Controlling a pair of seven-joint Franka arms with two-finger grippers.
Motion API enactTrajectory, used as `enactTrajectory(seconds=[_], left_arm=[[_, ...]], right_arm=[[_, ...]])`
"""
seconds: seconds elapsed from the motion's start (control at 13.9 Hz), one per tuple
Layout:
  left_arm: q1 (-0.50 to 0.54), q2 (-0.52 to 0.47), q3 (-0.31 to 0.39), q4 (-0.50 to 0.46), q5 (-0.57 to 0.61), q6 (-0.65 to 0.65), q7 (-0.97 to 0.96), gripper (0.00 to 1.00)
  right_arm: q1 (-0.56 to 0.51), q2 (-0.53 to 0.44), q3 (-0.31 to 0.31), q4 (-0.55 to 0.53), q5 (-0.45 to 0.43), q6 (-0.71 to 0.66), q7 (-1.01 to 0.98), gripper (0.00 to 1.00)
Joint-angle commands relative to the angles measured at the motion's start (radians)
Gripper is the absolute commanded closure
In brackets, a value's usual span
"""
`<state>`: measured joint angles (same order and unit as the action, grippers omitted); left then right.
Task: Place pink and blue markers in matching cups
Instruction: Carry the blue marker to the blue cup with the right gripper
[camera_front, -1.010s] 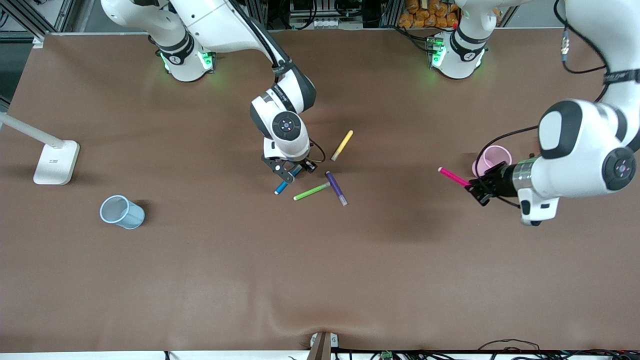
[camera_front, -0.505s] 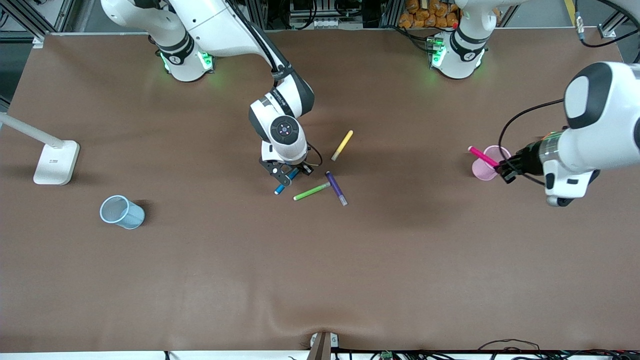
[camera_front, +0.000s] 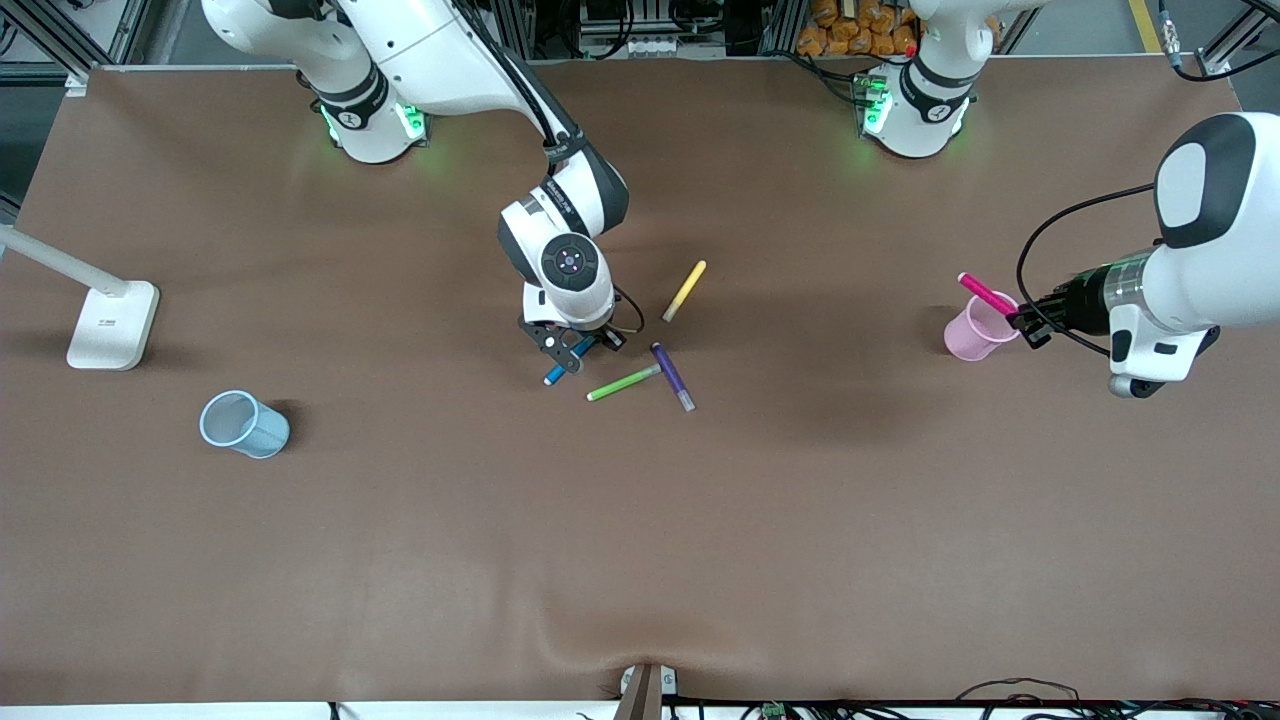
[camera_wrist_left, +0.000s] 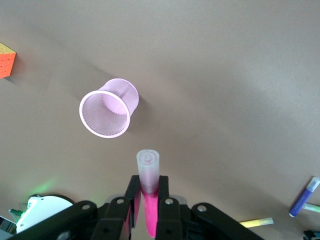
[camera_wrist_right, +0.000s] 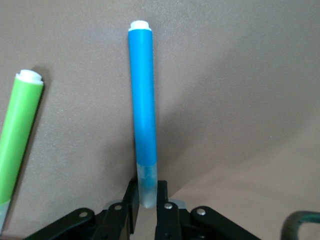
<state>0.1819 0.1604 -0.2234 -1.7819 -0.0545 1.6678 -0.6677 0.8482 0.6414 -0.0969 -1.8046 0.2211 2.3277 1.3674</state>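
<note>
Jaws of the left gripper (camera_front: 1022, 322) are clamped on the pink marker (camera_front: 985, 294), which hangs tilted over the rim of the pink mesh cup (camera_front: 972, 331) at the left arm's end of the table; the wrist view shows the marker's pale cap end (camera_wrist_left: 148, 167) pointing forward, just short of the cup's open mouth (camera_wrist_left: 105, 115). At mid-table, the right gripper (camera_front: 573, 350) has closed on the pale cap end of the blue marker (camera_front: 560, 368), whose long axis runs straight out from the fingers (camera_wrist_right: 135, 200), low over the brown table (camera_front: 640, 520) beside the green marker (camera_front: 623, 382). Purple (camera_front: 672, 376) and yellow (camera_front: 685, 290) markers lie close by. Its target, the blue mesh cup (camera_front: 243, 424), stands well apart toward the right arm's end, nearer the front camera.
</note>
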Motion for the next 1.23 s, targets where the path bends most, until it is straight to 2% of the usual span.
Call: enactTrajectory(seconds=[0.0,0.29,0.43,0.79,1.15], left_arm=[[0.016,-0.022,-0.005,-0.024,0.018,-0.006,0.029,1.0],[0.034,0.002,-0.007,-0.024,0.019,0.004,0.056,1.0],[0.033,-0.004,-0.008,-0.019,0.018,0.012,0.05,1.0],[0.04,-0.021,-0.007,-0.02,0.018,0.012,0.054,1.0],[0.064,-0.044,-0.007,-0.04,0.019,0.013,0.056,1.0]], right_arm=[[0.002,0.007,-0.001,0.004,0.006,0.007,0.012,1.0],[-0.018,-0.025,-0.004,0.013,0.006,-0.039,0.007,1.0],[-0.093,-0.077,-0.001,0.04,0.009,-0.167,-0.008,1.0],[-0.214,-0.118,0.0,0.166,0.02,-0.477,-0.111,1.0],[-0.435,-0.147,0.003,0.322,0.023,-0.841,-0.393,1.0]])
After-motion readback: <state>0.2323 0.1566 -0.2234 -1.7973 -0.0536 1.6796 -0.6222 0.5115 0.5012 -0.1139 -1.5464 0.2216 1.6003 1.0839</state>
